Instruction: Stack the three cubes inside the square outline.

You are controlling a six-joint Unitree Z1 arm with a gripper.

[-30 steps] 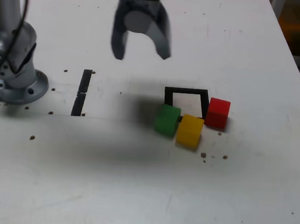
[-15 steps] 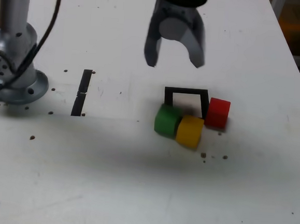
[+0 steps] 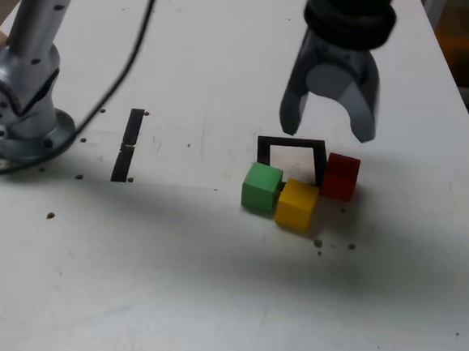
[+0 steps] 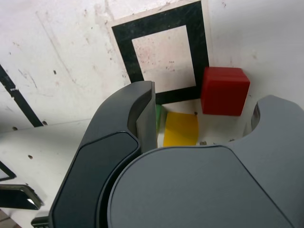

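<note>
- Overhead, the pincer (image 3: 328, 124) hangs above the square outline (image 3: 292, 158), jaws spread, empty.
- Green cube (image 3: 261, 186) and yellow cube (image 3: 297, 203) crowd its near edge; red cube (image 3: 341, 176) touches its right edge in the exterior view.
- Bare bench (image 3: 209, 287) surrounds them.

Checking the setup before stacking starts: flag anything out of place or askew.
Nothing is damaged or spilled. None of the cubes is inside the square outline: the green cube and yellow cube overlap its near edge, with the yellow one turned askew, and the red cube sits against its right side in the exterior view.
</note>
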